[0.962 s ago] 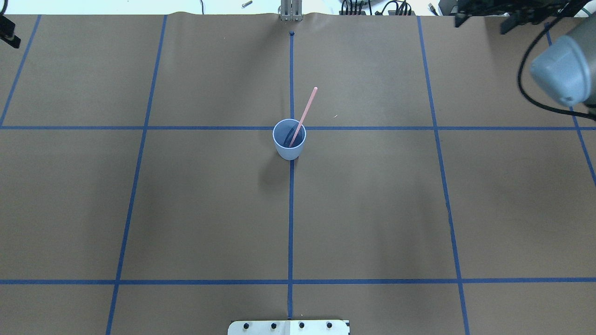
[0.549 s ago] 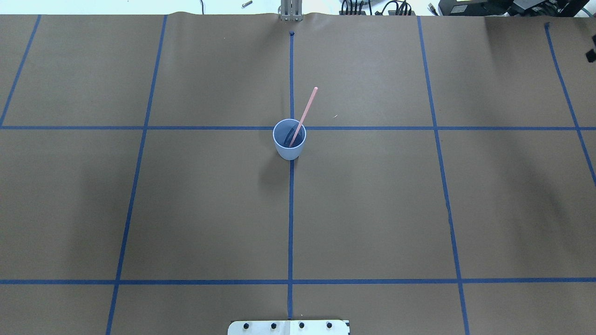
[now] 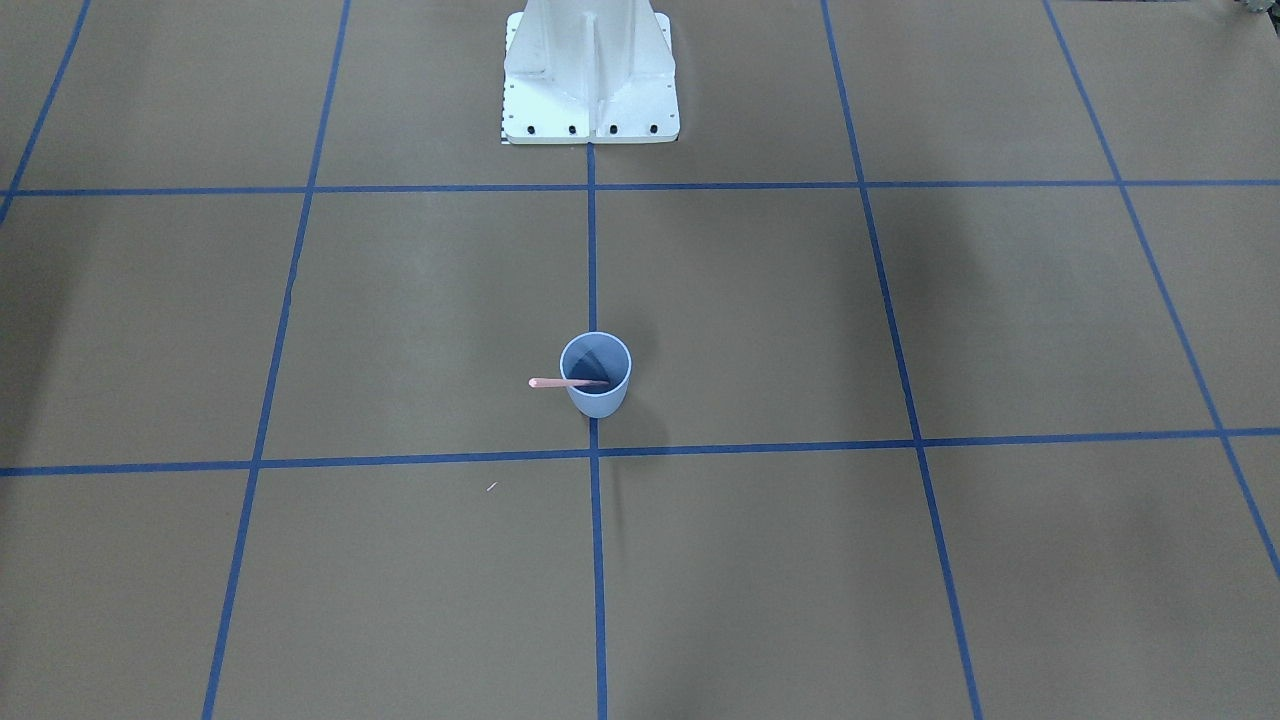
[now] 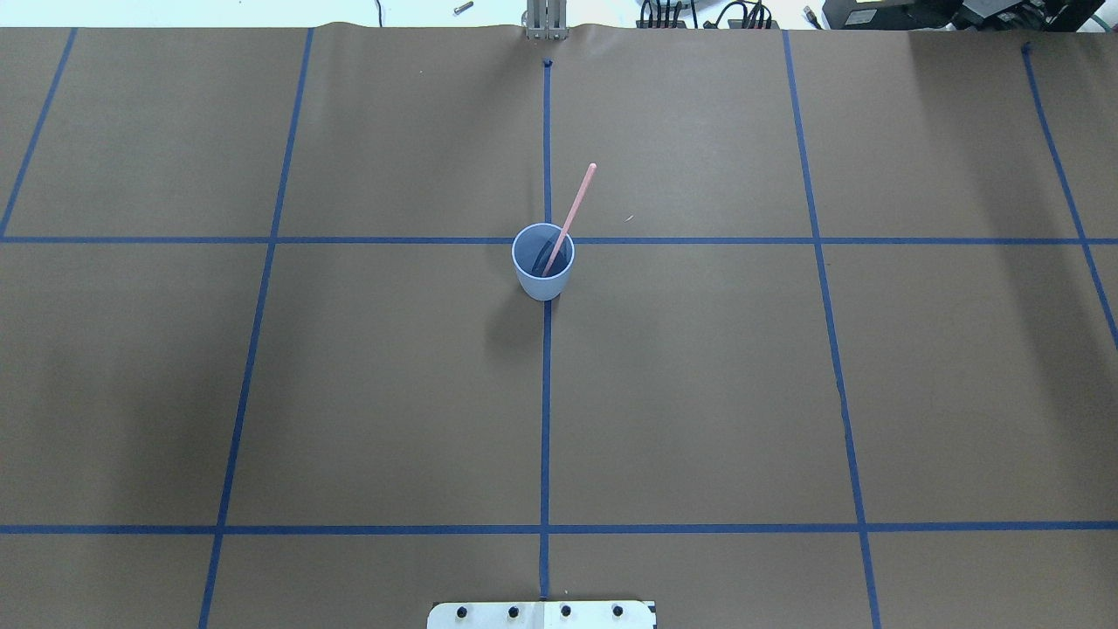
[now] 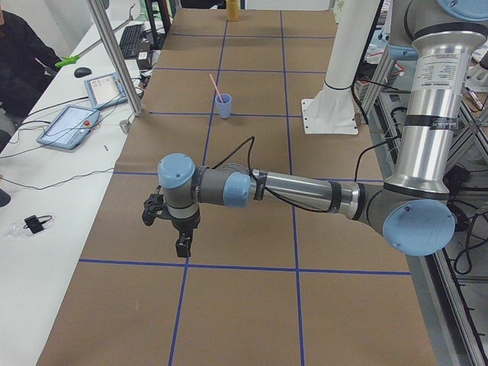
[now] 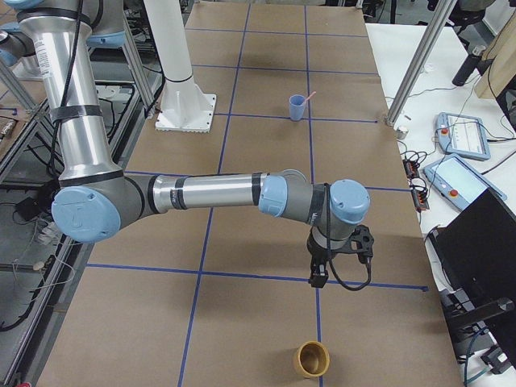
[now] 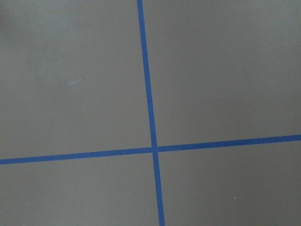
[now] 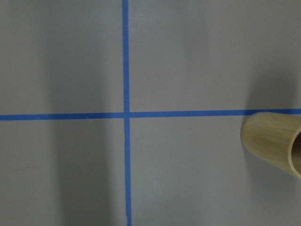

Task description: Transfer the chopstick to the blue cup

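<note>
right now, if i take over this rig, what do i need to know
Left pincer: hangs over bare table at the robot's left end, nothing seen in it; open or shut cannot be told.
Right pincer: hangs over the table at the right end, near a tan cup; cannot tell either.
The chopstick leans in the blue cup, which stands upright mid-table.
Done: the transfer. Left: nothing that shows.

The left arm [image 5: 297, 187] and right arm [image 6: 210, 193] are built from silver tubes joined by grey housings with pale blue round caps [image 5: 177, 169]. A black cable [image 6: 355, 286] loops at the wrist. The left pincer [image 5: 183, 248] and right pincer [image 6: 318, 278] are black. The white pedestal [image 3: 590, 70] has a base plate with dark screws [image 3: 572, 129].
</note>
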